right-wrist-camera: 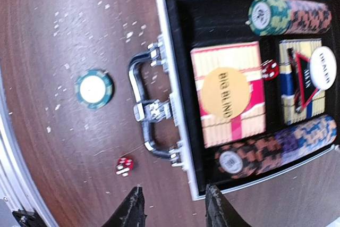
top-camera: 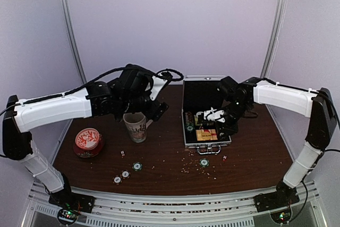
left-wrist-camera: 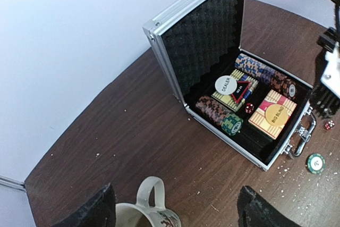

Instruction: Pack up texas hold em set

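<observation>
Right gripper (right-wrist-camera: 174,188), jaws apart, over briefcase (right-wrist-camera: 212,22) corner.

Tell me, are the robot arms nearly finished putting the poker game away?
Mostly done: two chip rows, the card boxes, the dealer button and one die lie in the open case. Nothing is in hand: both arms' jaws are open and empty. Left: four loose chips and a red die on the table, then shutting the case.
</observation>
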{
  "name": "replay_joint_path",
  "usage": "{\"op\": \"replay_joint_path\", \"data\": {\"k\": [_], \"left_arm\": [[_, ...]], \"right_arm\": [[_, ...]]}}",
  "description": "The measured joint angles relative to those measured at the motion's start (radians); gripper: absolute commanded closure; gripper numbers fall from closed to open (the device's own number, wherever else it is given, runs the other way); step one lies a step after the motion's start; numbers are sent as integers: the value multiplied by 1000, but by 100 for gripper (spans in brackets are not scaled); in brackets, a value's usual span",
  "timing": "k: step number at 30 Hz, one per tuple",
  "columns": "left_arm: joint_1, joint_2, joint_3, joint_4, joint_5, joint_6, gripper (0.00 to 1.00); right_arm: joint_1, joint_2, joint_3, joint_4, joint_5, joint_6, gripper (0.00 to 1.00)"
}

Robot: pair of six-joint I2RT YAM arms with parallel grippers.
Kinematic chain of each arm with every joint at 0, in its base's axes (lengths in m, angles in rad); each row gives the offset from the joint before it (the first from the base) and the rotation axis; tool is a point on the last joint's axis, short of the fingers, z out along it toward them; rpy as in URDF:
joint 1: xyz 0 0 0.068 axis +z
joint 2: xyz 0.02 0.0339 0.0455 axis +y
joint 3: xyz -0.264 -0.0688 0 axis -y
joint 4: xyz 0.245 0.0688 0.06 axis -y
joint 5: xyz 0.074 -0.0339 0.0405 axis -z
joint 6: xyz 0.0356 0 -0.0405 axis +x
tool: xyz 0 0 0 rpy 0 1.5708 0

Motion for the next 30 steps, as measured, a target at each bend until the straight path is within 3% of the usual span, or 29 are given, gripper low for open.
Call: {"op": "replay_joint_path", "data": {"k": [8,14,23,30], "left_arm": [[14,17,-51,98,69,41,22],[14,19,-145,132,113,45,21],[6,3,-192,149,126,48,21],[-36,1,-192,154,122,62,21]], "right_arm": [[0,-253,-306,65,-8,48,60],[0,-293,-486,149,8,105,59],[22,-242,-496,244,22,188,51],[38,-119,-447,274,35,236,54]]}}
